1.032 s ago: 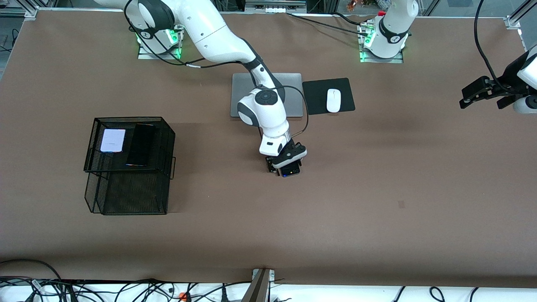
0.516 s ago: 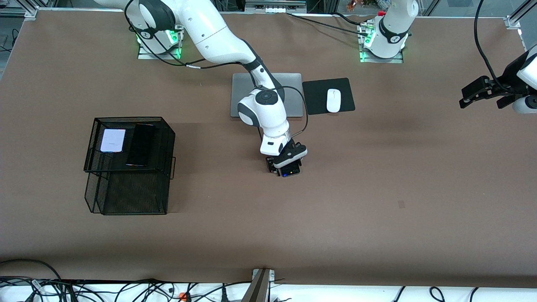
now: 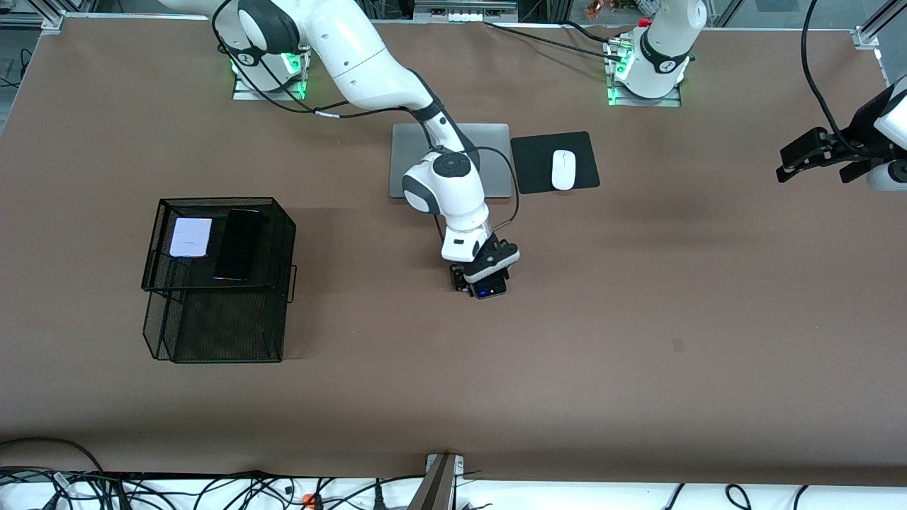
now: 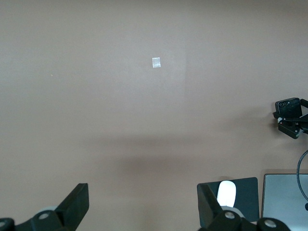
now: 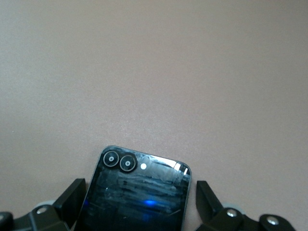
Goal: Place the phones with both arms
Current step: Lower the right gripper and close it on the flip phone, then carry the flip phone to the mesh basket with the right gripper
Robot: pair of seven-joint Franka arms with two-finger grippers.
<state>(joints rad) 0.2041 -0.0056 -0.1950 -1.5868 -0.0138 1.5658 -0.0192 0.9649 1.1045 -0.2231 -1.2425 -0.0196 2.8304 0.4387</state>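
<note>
My right gripper (image 3: 483, 282) straddles the small black phone (image 5: 137, 192) on the table (image 3: 638, 319), fingers apart, while my left gripper (image 3: 815, 159) waits, spread wide.

Phones, three: one white-lavender phone (image 3: 190, 236), one long black phone (image 3: 238, 245), one small black phone (image 3: 491, 289). Wire-mesh baskets (image 3: 218, 278), one. Laptops (image 3: 496, 159), one, silver. Computer mice (image 3: 562, 170), one, white. Mouse pads (image 3: 588, 145), one, black. Robot arms, two: left arm (image 3: 664, 42), right arm (image 3: 368, 64). Counters (image 3: 638, 340), one, brown.
</note>
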